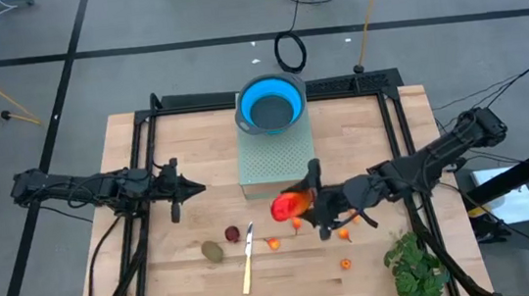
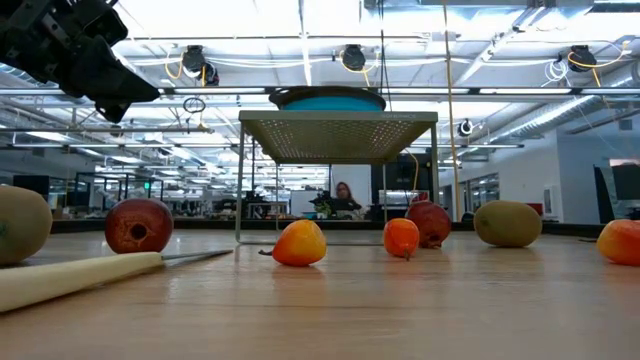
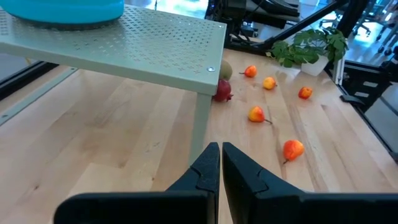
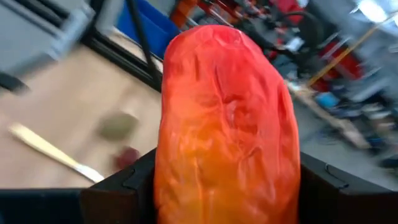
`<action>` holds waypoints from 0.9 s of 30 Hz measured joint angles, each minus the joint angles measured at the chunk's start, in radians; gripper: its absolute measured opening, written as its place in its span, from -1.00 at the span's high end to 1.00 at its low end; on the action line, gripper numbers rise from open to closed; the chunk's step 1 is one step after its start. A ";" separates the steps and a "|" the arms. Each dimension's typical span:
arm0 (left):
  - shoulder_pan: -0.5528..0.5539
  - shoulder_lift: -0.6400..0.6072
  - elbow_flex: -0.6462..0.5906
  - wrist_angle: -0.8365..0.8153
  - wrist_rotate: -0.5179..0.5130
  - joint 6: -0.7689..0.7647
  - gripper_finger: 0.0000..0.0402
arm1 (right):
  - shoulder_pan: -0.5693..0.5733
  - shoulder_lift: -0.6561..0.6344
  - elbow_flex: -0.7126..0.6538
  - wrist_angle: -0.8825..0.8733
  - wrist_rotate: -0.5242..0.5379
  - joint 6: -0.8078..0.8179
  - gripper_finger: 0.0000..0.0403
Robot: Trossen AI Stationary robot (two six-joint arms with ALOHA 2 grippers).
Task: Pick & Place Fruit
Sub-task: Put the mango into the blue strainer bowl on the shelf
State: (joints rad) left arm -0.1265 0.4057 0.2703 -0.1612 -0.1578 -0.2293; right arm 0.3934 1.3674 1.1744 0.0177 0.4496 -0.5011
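Closest to the table's front edge lie the leafy green bunch (image 1: 417,265) at the right corner, a tiny orange bit (image 1: 346,264) and the pale-handled knife (image 1: 248,258), with a kiwi-like oval (image 1: 213,252) and a dark red ball (image 1: 232,234) just left of the blade. A little farther in, the right claw (image 1: 302,203) hangs above the boards with its fingers spread around the big red-orange oblong fruit (image 1: 288,205), gripping it from both sides; the right wrist view fills almost wholly with that fruit (image 4: 227,124), its wrinkled skin pressed between the two dark fingers, and the knife, an olive oval and a red ball behind it are only blurs. Small orange pieces (image 1: 275,243) sit on the wood below and beside the held fruit. The left claw (image 1: 193,187) waits over the left half of the table, fingers pinched together on nothing, which the left wrist view (image 3: 221,168) shows plainly. Behind the held fruit stands the pale green perforated stand (image 1: 275,152), with the blue bowl (image 1: 271,103) on top at the table's far edge. From table height the bowl (image 2: 328,99) shows only as a thin blue rim above the stand, and a second kiwi-like oval (image 2: 507,223) appears that the overhead camera hides under the right arm. That low view shows neither the held fruit nor the right claw, just one arm's dark bulk at the upper corner. Far back in the room a person sits, too small to make out.
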 joint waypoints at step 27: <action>0.000 0.000 0.000 0.001 -0.005 -0.044 0.92 | -0.506 0.000 0.000 0.033 0.127 -0.533 -0.17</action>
State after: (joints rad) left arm -0.1265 0.4055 0.2703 -0.1604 -0.1624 -0.2733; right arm -0.1130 1.3674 1.1748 0.0507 0.5762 -1.0344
